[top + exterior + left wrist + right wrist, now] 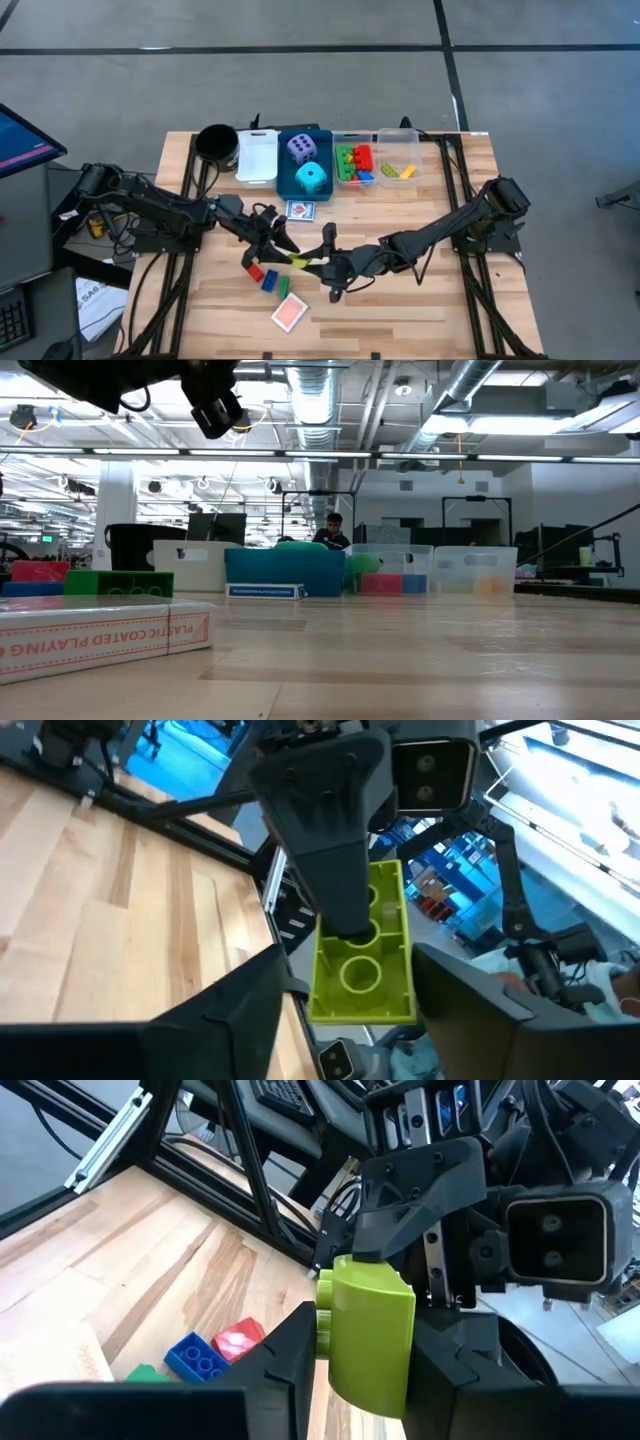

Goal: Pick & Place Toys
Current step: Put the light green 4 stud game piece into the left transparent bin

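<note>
High view shows the yellow-green brick (301, 261) between both grippers; wrist views show right gripper (365, 1355) jaws clamping it, left gripper (345, 1010) jaws parted around it.

Two dark arms, each with one gripper: left gripper (285, 243), right gripper (318, 262). One yellow-green brick (300, 261) between them. Three loose bricks on the table: one red brick (256, 271), one blue brick (270, 279), one green brick (282, 288). Two card packs: near card pack (289, 313), far card pack (300, 210). Two dice: purple die (301, 149), cyan die (312, 178). One black cup (216, 142). Four bins: one white bin (258, 157), one blue bin (328, 160), two clear bins (398, 135), with bricks too small to count.
</note>
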`<state>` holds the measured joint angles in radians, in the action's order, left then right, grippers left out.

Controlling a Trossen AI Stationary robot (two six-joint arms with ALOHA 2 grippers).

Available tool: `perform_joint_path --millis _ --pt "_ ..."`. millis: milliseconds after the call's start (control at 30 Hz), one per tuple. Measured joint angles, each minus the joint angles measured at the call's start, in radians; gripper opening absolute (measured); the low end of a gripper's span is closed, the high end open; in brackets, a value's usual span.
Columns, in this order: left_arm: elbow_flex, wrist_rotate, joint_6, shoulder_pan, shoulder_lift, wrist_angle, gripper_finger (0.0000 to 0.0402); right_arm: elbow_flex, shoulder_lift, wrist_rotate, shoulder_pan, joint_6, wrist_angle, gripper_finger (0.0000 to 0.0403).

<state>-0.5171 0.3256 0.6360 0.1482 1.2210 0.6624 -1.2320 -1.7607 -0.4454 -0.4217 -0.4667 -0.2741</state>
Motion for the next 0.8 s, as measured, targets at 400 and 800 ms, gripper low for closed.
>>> perform_joint_path --millis 400,800 --pt "0.002 0.028 0.025 -0.042 -0.021 -0.011 0.0312 -0.003 0.0 -0.005 0.0 0.053 -0.023 0.0101" --pt "0.002 0.159 -0.041 -0.217 -0.237 -0.207 0.0352 -0.004 0.001 -0.305 -0.005 0.132 0.018 0.0101"
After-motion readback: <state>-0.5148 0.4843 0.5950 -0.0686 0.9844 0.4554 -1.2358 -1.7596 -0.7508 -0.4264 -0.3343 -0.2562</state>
